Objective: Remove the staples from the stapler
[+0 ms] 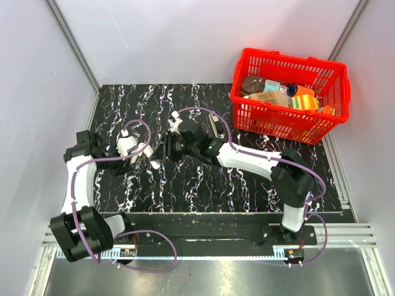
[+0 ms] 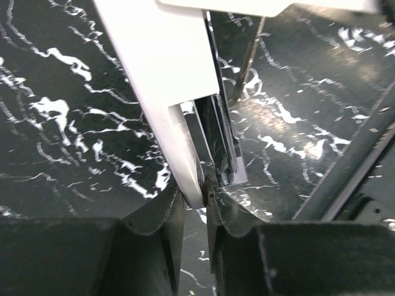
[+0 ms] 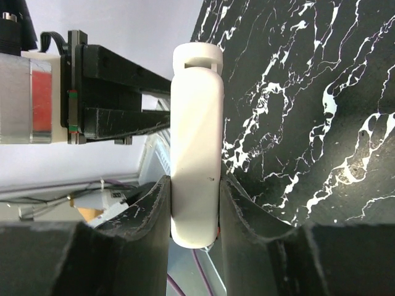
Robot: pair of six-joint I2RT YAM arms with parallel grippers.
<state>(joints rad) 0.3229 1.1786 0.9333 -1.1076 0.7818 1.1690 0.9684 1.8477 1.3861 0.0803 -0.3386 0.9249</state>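
Stapler (image 1: 154, 164), white, was held just above the counter (image 1: 203, 185), left of its middle, between the two arms. Left pincer (image 2: 194, 200) was clenched on one end of it, where the white cover stood parted from a dark metal channel (image 2: 217, 132). Whether staples lay in that channel could not be told. Right pincer (image 3: 195, 206) was clenched across the white body from the opposite side. A red basket (image 1: 287, 58) holding small packaged goods sat at the far right corner of the counter.

Pale lilac walls (image 1: 185, 37); black marbled tabletop (image 1: 203, 191); aluminium rail (image 1: 216, 252) at near edge
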